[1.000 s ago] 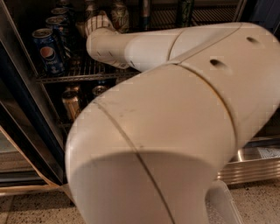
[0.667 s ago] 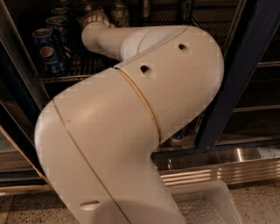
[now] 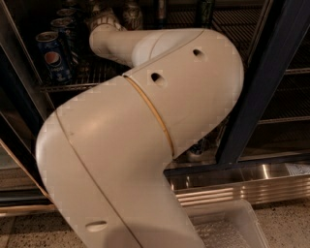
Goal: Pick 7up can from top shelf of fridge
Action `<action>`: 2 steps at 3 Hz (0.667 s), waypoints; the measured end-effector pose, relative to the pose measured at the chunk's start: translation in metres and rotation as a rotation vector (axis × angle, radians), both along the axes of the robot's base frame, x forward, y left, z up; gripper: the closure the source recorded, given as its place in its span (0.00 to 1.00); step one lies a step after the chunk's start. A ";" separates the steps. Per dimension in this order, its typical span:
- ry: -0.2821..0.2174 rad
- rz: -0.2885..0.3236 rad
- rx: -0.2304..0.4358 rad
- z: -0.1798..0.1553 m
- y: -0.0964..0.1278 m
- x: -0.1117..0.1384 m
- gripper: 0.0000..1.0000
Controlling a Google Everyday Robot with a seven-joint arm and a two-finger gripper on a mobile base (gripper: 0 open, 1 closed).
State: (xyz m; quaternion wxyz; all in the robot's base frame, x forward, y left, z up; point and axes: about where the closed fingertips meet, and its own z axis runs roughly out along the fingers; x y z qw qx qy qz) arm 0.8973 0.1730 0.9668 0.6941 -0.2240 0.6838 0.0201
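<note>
My pale arm (image 3: 145, 145) fills most of the view and reaches up and back into the fridge (image 3: 271, 82). My gripper (image 3: 102, 15) is at the top shelf (image 3: 92, 80), near the top edge of the view, mostly hidden by its own wrist. A silvery can (image 3: 131, 11), likely the 7up can, stands just right of the gripper; I cannot tell whether they touch. Blue Pepsi cans (image 3: 52, 55) stand on the same shelf to the left.
A dark blue door frame post (image 3: 264, 97) runs down the right side. A tall dark can (image 3: 206, 8) stands at the back right. Another can (image 3: 196, 150) shows on a lower level. The ribbed steel base (image 3: 242, 186) and a translucent tray (image 3: 227, 227) lie below.
The arm's elbow has swung left and down, uncovering the door frame post and the right side of the fridge. The wrist stays at the top shelf.
</note>
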 end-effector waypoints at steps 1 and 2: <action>0.000 0.000 0.000 0.000 0.000 0.000 0.88; 0.000 0.000 0.000 0.000 0.000 0.000 1.00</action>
